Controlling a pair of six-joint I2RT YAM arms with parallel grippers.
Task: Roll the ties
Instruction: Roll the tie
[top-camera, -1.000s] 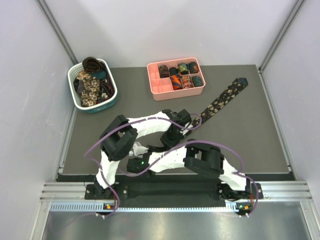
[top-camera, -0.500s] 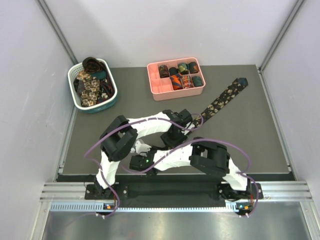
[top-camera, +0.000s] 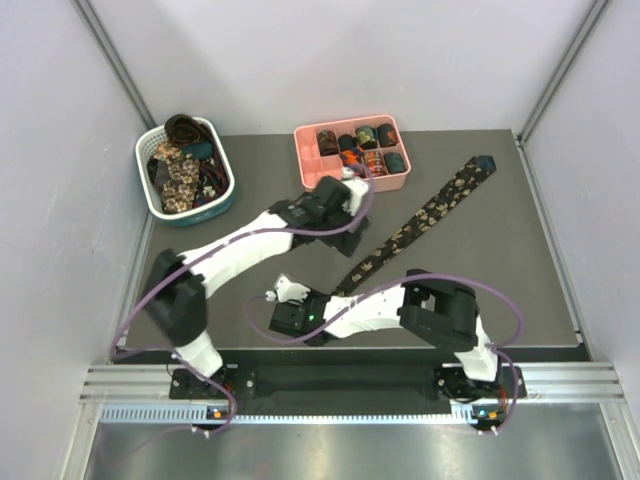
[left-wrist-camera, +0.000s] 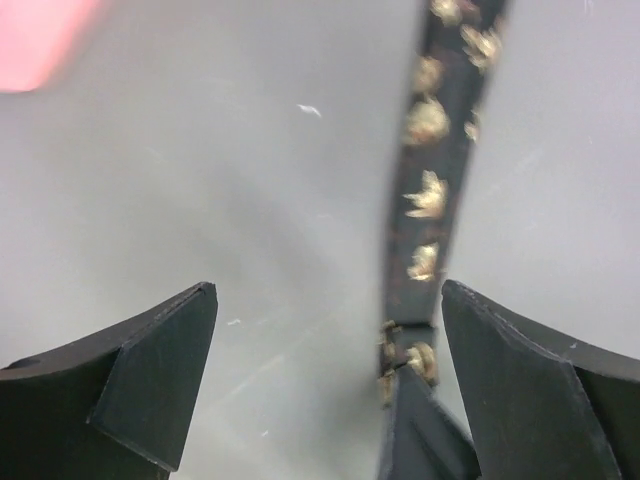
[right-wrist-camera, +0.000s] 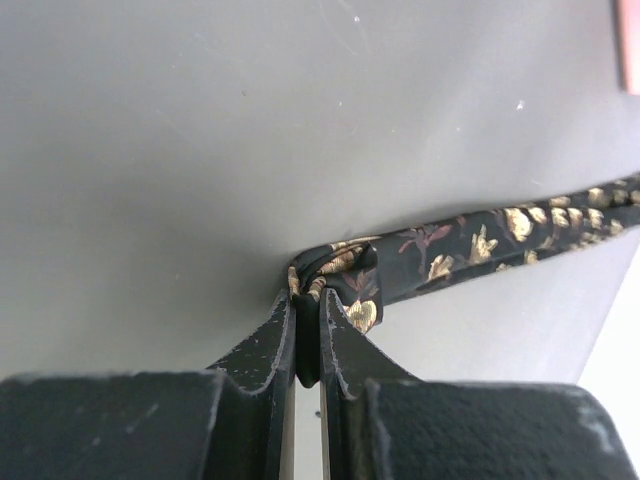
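end of the tie (right-wrist-camera: 470, 245) pinched for rolling
the right gripper (right-wrist-camera: 308, 300) is pressed together on the folded end of the floral tie, so a coil can be started there; the left gripper (left-wrist-camera: 328, 300) is held spread above its flat length, which runs ahead beside one finger.

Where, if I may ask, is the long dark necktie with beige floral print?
Top view: the necktie lies diagonally on the table, right of centre, near end in the right gripper.
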